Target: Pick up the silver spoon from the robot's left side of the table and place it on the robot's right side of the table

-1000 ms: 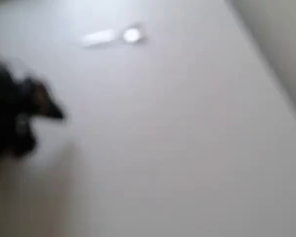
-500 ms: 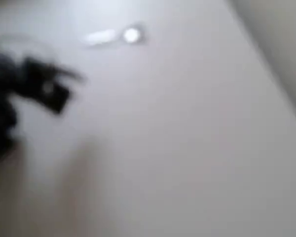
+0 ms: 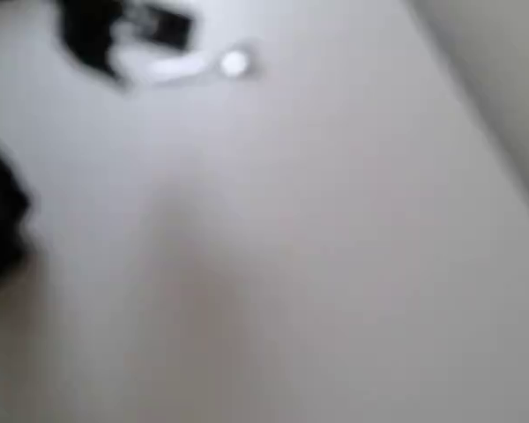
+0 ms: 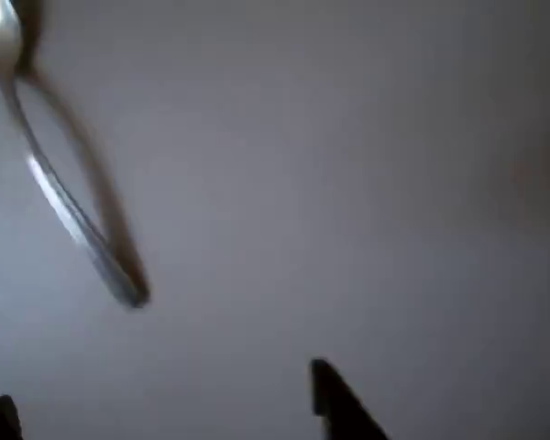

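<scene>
In the wrist view the two dark tips of the jaws (image 4: 165, 408) stand wide apart at the bottom edge, with nothing between them. Beyond them the spoon (image 4: 60, 188) lies flat on the white worktop (image 4: 348, 183). In the blurred overhead view the spoon (image 3: 203, 64) rests near the far edge, the jaws just beside its handle.

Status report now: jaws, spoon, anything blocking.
Gripper open, empty, above the table near the spoon's handle end. Spoon flat on the table, not gripped. Nothing between jaws and spoon.
</scene>
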Robot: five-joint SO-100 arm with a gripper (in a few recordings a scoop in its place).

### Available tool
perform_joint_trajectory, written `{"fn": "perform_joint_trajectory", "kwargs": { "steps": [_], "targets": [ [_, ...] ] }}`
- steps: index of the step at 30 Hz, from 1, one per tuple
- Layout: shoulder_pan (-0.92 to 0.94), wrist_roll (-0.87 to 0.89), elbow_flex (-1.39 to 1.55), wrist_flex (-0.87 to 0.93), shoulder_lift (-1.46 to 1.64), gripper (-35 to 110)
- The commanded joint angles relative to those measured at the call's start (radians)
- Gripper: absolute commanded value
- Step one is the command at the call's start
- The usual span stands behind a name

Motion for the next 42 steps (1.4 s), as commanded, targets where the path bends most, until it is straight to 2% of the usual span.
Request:
{"fn": "perform_joint_trajectory", "kwargs": {
  "steps": [1, 14, 17, 20, 28, 42],
  "targets": [
    [-0.025, -0.021, -0.442, 0.075, -0.371, 38],
    [0.008, -0.057, -1.135, 0.288, -0.834, 38],
    [0.011, -0.058, -1.275, 0.327, -0.942, 34],
    [0.014, -0.066, -1.307, 0.322, -0.994, 28],
    [0.028, -0.074, -1.374, 0.325, -1.046, -2],
    [0.032, -0.054, -1.341, 0.379, -0.801, -2]
  ]
}}
